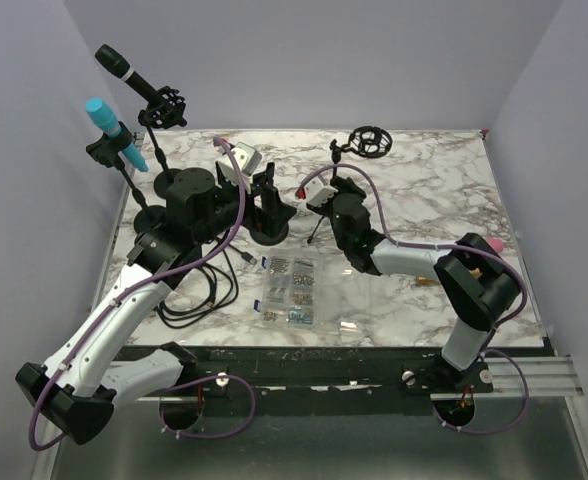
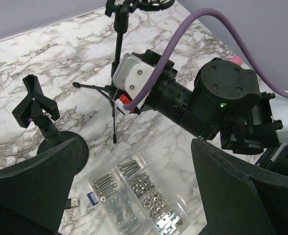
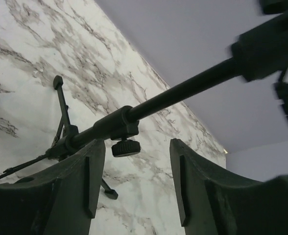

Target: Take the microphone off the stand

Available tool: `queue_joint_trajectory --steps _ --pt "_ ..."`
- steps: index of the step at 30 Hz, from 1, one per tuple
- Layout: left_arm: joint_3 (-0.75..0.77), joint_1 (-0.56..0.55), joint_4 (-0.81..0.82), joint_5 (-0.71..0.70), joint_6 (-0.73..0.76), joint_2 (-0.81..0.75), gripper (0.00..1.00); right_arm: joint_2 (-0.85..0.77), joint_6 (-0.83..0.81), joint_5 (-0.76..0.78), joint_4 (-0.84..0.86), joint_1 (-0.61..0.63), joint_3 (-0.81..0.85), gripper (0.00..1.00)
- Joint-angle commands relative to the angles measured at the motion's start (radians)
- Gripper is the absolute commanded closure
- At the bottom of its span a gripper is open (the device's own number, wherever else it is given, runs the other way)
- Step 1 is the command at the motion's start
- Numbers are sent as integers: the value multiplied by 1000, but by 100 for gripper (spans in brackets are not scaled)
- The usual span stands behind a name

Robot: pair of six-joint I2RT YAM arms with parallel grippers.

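Observation:
A black microphone [image 1: 124, 70] sits in a shock mount on a stand at the far left back. A blue microphone [image 1: 109, 125] sits in a clip stand just in front of it. My left gripper [image 1: 264, 192] is open and empty in the table's middle, far from both microphones; in the left wrist view [image 2: 136, 147] it hangs above a box of screws. My right gripper [image 1: 326, 178] is open; in the right wrist view [image 3: 136, 147] the pole [image 3: 183, 90] of an empty tripod stand [image 1: 369, 140] crosses just above its left finger, apart from the pads.
An empty clip stand [image 2: 34, 105] with a round base stands by my left gripper. A clear screw box [image 1: 292, 288] lies at the front middle. Black cables [image 1: 189, 300] lie beside the left arm. A pink object [image 1: 494, 243] shows behind the right arm.

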Motion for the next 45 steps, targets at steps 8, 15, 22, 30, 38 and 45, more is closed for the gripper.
queue_joint_trajectory --steps 8,15,22,30,38,45 --pt "-9 -5 23 17 -4 -35 1 -234 467 94 -180 6 -65 10" --pt "-9 -4 25 27 -11 -35 1 -368 736 12 -406 4 -64 2" --pt "-13 -4 30 36 -26 -35 2 -424 987 -26 -596 -6 -24 0" --pt "-19 -4 27 4 -29 -31 1 -469 1137 -61 -688 -25 -35 0" --pt "-31 -6 34 -37 -31 -22 2 -571 1190 -34 -790 -26 -80 0" --pt "-35 -6 40 -64 -48 -5 2 -693 1197 -49 -784 -26 -147 0"
